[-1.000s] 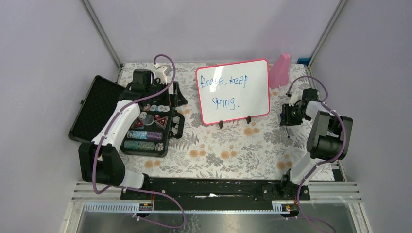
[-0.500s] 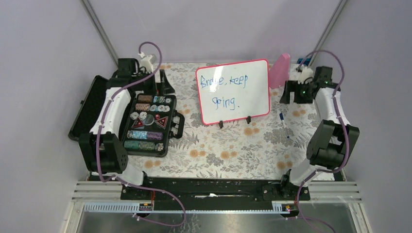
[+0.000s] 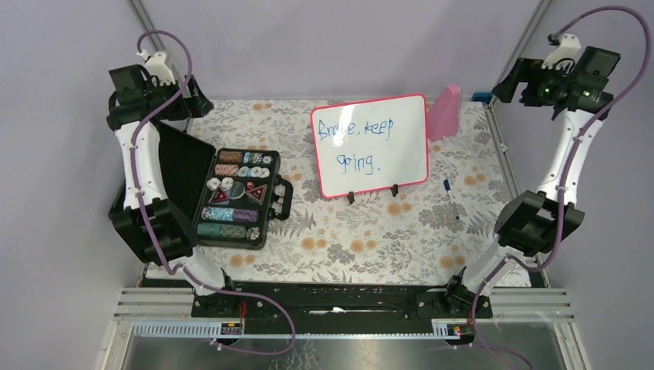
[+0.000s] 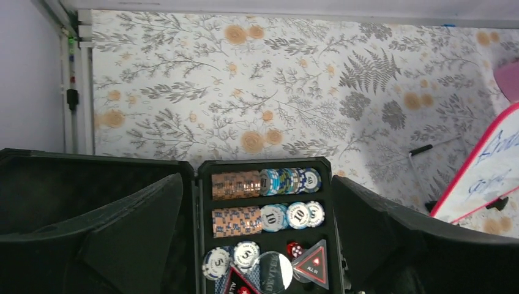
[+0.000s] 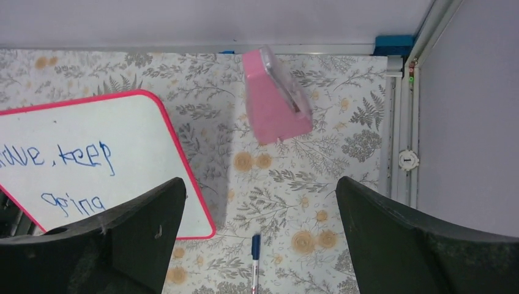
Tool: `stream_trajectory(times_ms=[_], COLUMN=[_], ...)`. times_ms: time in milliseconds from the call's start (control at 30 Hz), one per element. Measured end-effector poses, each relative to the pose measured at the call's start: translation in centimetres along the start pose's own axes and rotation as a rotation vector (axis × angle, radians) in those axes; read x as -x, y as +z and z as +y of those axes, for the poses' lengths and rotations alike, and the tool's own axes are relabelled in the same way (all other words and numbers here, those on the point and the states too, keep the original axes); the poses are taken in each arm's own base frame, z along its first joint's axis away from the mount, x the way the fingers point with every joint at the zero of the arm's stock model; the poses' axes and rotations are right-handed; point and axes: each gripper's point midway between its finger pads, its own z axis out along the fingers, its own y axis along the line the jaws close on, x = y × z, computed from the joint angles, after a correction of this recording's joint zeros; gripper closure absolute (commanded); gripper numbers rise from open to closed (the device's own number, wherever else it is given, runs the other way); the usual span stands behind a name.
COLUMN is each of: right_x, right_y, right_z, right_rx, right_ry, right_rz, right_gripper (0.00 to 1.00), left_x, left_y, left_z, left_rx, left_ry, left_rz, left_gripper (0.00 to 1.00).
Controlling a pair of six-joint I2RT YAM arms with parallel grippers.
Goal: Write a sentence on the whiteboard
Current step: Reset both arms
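We see the rectangular white whiteboard with its thin red-pink frame (image 3: 370,146) standing on two small black feet toward the back middle of the floral-patterned surface (image 3: 347,239), its face turned to the arms; the blue handwritten sentence (image 3: 376,128) runs across it in two lines, reading roughly "Brave, keep" above "going."; beside the board's upper right corner stands a solid pink paddle-shaped object (image 3: 446,112), near it but apart in the right wrist view; a slim marker pen with a blue cap (image 3: 450,198) lies on the surface to the right of the board's lower corner, touching nothing; left of the board an open black hard case of poker chips (image 3: 235,196) lies flat, apart from it; the left end effector (image 4: 257,184) hangs high over the back-left corner, fingers spread wide with nothing between them; the right end effector (image 5: 260,182) hangs high over the back-right corner, likewise spread and empty.
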Motion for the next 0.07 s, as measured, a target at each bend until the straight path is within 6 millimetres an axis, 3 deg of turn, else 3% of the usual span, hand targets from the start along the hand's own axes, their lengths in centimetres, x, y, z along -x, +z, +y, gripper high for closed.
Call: stream_trajectory(times_ms=[67], right_x=[0.5], right_y=[0.18], right_z=[-0.94], right_rx=[-0.003], right_ry=[0.021], right_rz=[-0.005], right_gripper=[0.0], left_x=[0.26], left_y=[-0.17], left_z=[0.46], left_rx=[0.018], left_ry=[0.005], left_rz=[-0.008], left_gripper=[0.01])
